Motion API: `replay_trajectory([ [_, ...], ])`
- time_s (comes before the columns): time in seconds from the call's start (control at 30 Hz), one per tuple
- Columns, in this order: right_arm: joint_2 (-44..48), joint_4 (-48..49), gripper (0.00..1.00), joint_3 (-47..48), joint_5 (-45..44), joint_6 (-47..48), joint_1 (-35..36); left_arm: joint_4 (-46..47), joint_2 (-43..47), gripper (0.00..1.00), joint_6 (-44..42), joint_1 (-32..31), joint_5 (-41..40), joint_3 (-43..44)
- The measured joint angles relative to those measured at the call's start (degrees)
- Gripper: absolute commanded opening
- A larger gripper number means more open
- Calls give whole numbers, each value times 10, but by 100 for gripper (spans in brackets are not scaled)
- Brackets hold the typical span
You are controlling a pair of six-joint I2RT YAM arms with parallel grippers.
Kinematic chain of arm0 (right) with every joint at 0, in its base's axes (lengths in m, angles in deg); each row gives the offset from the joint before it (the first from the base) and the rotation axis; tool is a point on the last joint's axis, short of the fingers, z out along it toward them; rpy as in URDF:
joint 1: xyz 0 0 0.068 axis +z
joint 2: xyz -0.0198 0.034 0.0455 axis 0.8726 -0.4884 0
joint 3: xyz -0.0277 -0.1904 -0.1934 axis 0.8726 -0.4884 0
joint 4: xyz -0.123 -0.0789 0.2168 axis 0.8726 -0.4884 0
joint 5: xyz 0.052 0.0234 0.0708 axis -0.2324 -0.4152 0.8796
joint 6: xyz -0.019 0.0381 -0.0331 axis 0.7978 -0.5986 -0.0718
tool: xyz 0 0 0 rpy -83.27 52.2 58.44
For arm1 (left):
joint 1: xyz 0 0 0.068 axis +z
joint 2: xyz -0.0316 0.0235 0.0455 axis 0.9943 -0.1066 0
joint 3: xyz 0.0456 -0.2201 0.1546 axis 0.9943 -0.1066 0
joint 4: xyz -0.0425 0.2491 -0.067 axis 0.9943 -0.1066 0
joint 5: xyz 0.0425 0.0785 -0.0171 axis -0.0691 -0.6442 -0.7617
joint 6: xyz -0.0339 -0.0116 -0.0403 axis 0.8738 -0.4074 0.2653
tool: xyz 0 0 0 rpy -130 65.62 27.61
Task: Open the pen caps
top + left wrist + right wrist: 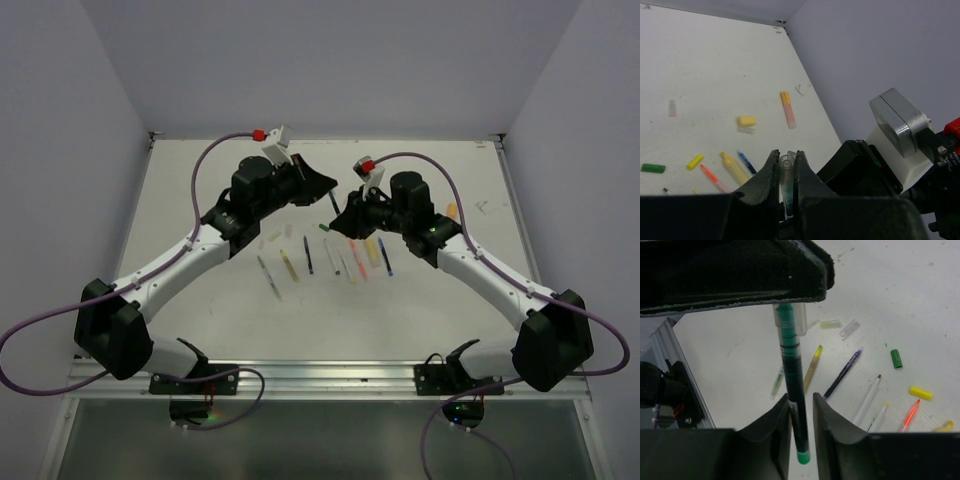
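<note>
While you look from above, spare pens (308,255) lie on the table (420,310) below both arms. Left wrist: your left gripper (787,160) pinches a clear pen cap (785,166). Right wrist: your right gripper (800,400) stands slightly spread around the green pen (791,370), whose tip is inside that cap.

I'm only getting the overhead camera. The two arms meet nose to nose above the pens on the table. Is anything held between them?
Observer: Yes. The right wrist camera shows a dark green pen hanging there, its clear cap pinched in the left claw.
Visitor: Is the other claw gripping it too?
Observer: The right claw flanks the barrel, but a gap shows on one side, so it looks loose.
Visitor: Is the cap off yet?
Observer: Not yet. The pen's green end sits inside the cap.
</note>
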Motion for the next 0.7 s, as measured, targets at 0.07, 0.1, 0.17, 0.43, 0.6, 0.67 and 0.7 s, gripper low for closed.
replay_trajectory([
  [0.07,0,4,2,1,10,-1,2,7,1,0,2,0,-1,-5],
  [0.1,0,5,0,1,16,0,3,10,1,0,5,0,-5,-7],
  [0.17,0,7,0,1,19,-1,3,13,1,0,8,1,-7,-9],
  [0.43,27,33,0,-53,17,14,3,18,-1,0,10,1,-28,-10],
  [0.6,51,-22,0,-130,16,28,3,52,-1,0,10,35,-108,-4],
  [0.67,52,-40,0,-154,13,28,3,66,-1,0,10,44,-131,-1],
  [0.7,54,-44,0,-165,10,27,3,71,-1,0,9,46,-139,2],
])
